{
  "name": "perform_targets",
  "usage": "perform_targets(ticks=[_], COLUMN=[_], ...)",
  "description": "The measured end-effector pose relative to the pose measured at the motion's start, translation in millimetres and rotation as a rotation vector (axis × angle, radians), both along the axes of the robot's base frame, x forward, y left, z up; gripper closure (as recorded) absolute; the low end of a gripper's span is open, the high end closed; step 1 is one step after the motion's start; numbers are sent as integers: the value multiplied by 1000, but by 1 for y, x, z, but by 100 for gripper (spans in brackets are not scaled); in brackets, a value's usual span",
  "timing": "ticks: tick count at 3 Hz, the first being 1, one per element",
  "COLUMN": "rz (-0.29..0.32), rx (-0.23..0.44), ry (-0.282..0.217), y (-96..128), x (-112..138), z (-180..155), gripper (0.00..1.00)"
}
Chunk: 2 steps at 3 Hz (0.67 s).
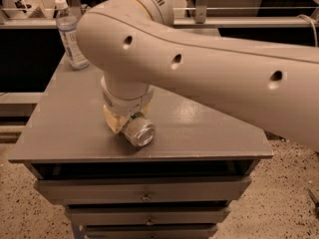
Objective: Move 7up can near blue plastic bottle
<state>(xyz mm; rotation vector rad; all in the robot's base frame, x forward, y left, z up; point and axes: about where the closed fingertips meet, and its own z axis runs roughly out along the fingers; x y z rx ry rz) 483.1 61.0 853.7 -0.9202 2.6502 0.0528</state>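
Note:
The 7up can (pixel 139 132) lies on its side near the front edge of the grey cabinet top (pixel 75 128), its silver end facing the camera. My gripper (pixel 127 122) comes straight down on it from the wrist. A yellowish finger (pixel 112 119) presses on the can's left side, and the other finger is hidden behind the can. The can rests on the surface. The blue plastic bottle (pixel 71 34), clear with a white cap, stands upright at the far left corner, well away from the can.
My big cream arm (pixel 214 68) spans the right and upper part of the view, over the cabinet's right half. Drawers (pixel 144 190) sit below the top. A dark bench and railing run behind the cabinet.

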Motion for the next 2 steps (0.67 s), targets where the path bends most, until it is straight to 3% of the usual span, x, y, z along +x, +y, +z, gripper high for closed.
perform_targets(ticks=[1,2], rz=[3,17], rx=[-11,-6], ry=[-41,-91], y=[-13,-27], x=[12,31], z=[12,33], gripper=[87,100])
